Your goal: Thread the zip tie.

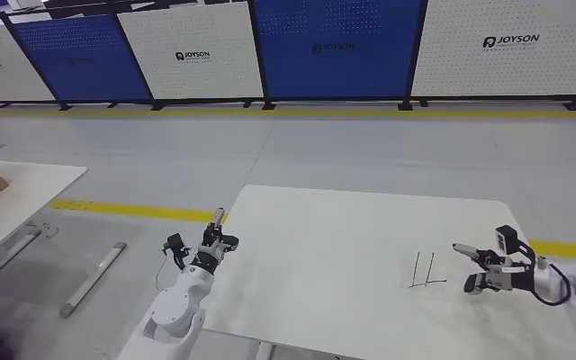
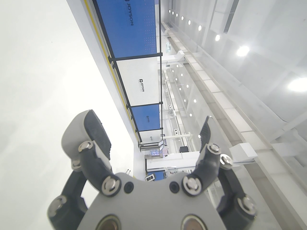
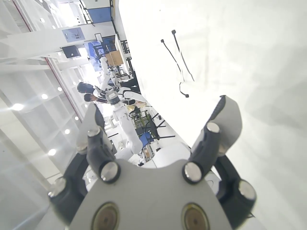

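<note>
Now left gripper [image 2: 153, 125] at table [image 1: 342, 243] edge, right gripper [image 3: 158, 106] near zip ties [image 3: 182, 57].

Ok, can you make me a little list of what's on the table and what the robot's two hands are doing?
table: white
zip ties: three, black, lying loose on the table, none looped
left hand: open, empty, at the table's edge, far from the ties
right hand: open, empty, close beside the ties, not touching them
</note>
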